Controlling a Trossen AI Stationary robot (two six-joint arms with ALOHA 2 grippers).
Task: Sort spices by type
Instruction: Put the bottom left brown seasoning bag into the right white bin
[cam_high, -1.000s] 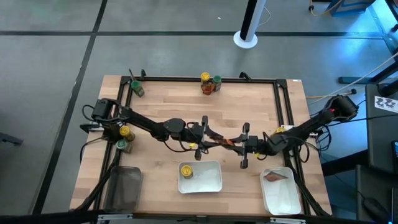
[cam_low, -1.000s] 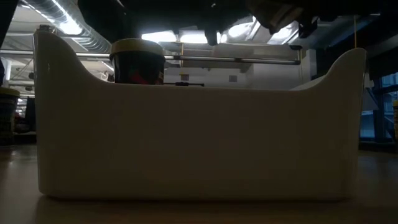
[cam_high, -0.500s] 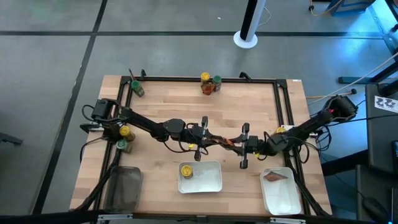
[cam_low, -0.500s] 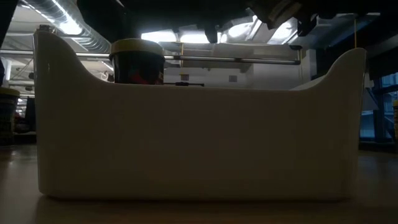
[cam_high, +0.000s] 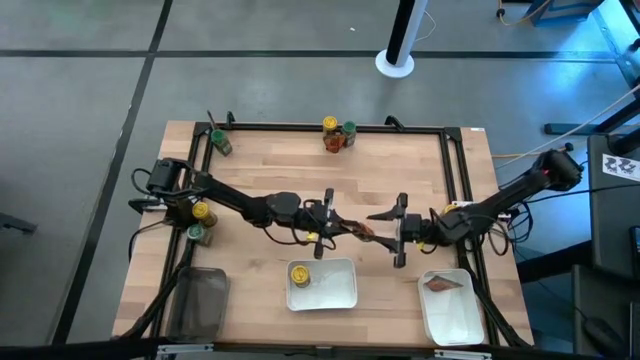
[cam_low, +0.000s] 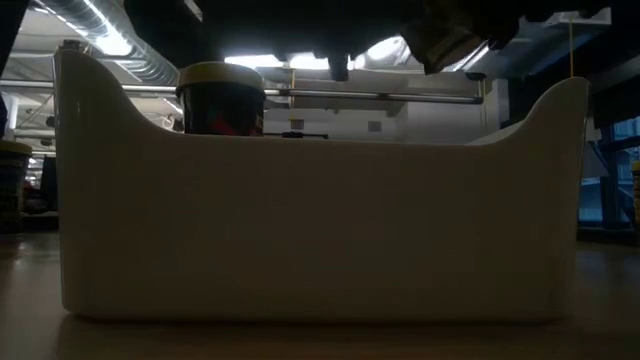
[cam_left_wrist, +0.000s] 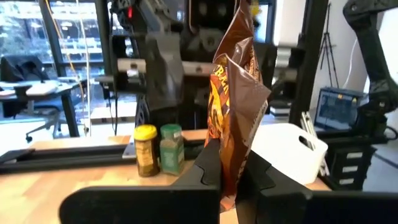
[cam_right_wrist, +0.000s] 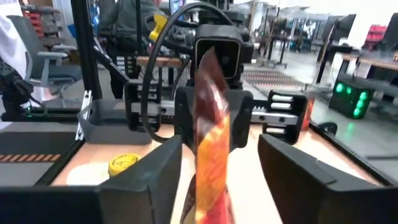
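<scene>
The packet (cam_high: 362, 230) hangs mid-air over the table's middle, long axis running 9 to 3 o'clock between the arms. The left gripper (cam_high: 340, 226) is clamped on its 9 o'clock end; the right gripper (cam_high: 392, 224) stands parted around the other. The middle tray (cam_high: 340, 290) holds a yellow-capped jar (cam_high: 299, 274); the right tray (cam_high: 455, 318) holds another packet (cam_high: 439, 285).

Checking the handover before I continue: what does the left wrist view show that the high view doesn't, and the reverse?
Only the left wrist view: the left hand's fingers pinching the packet's lower edge.

Only the high view: the right hand open and clear of the packet, a yellow-capped jar in the middle tray, another packet in the right tray.

Both: the left hand shut on the packet.
</scene>
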